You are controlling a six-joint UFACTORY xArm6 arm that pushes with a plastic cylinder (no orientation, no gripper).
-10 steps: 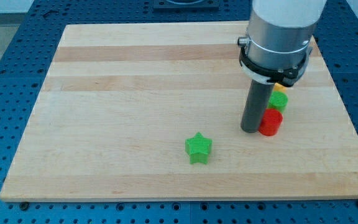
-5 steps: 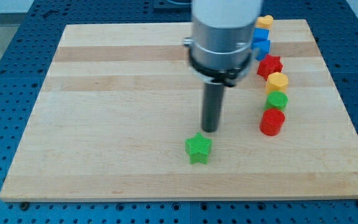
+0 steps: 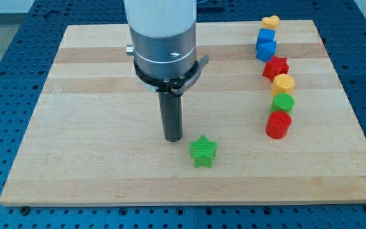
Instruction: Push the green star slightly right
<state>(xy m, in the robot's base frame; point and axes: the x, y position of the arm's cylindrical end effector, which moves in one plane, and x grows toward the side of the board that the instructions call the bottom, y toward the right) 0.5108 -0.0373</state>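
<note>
Green star (image 3: 203, 151) sits near the wooden board's (image 3: 94, 127) bottom edge, bare wood stretching right toward the red cylinder (image 3: 277, 124), with my tip (image 3: 173, 138), which grips nothing, just off its upper-left.

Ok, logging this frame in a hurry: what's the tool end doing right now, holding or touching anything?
My tip: bare rod, holds nothing; it sits just up-left of the green star, contact cannot be told.
</note>
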